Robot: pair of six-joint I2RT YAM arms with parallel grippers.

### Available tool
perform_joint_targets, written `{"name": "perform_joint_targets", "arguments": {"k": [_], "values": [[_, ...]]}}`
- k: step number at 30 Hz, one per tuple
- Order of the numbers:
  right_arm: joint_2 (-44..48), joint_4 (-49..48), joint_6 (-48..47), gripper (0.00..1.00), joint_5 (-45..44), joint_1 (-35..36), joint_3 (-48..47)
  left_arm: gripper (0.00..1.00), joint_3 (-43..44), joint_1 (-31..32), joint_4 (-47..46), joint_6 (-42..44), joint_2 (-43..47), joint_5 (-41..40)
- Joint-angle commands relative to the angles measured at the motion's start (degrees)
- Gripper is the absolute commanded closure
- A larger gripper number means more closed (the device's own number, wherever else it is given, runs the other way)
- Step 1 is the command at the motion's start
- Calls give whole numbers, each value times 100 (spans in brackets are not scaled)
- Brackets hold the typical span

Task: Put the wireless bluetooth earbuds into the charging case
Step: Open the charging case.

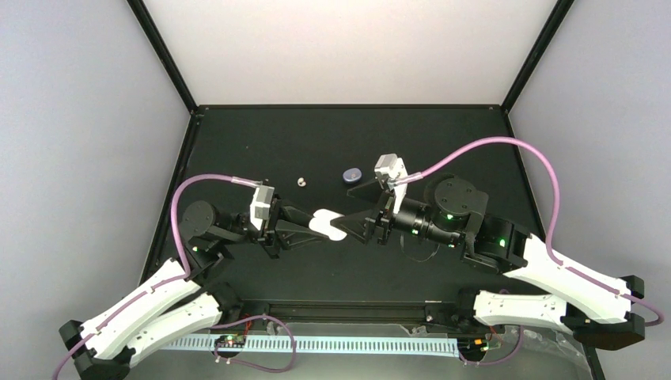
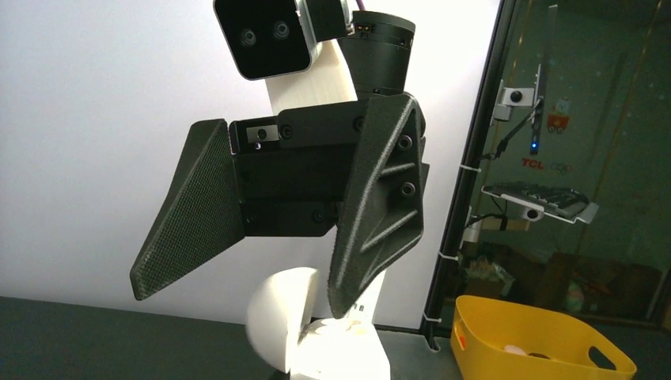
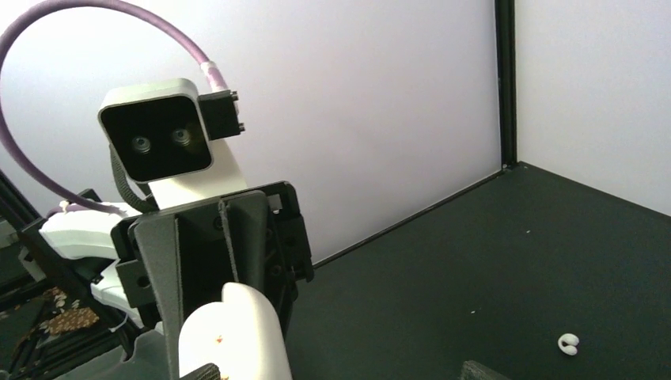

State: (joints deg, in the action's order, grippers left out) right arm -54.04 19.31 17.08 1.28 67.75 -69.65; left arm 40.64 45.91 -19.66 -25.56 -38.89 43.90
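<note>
**Step in hand.** The left gripper has its jaws clenched on the white case and holds it above the middle of the table. The lid appears open. Whether a bud is seated inside cannot be told. The right gripper faces the case at its 3 o'clock, jaws released and spread wide, nothing visible between them. This reads as the interval between fetching buds.

**Next move.** The right arm likely has to travel to a loose bud and close precisely on it. The bud is tiny, so a slightly offset pinch could flick it away.

**Count.**
- Case: one.
- Bud: one white, on the table at 11 o'clock of the case.
- Bluish-lilac item: one, at 1 o'clock, too small to identify.
- Grippers: two.
</note>
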Motion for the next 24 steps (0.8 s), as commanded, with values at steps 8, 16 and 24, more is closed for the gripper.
{"name": "perform_joint_targets", "arguments": {"k": [8,16,24], "values": [[242,-136,104,21,-279,-25,74,98,-98,41,80,180,215,-169],[588,-121,-94,17,-666,-57,199,98,-411,37,354,206,778,-1343],[487,-245,630,18,-296,-1177,1265,98,-955,34,771,-19,1628,-2006]]}}
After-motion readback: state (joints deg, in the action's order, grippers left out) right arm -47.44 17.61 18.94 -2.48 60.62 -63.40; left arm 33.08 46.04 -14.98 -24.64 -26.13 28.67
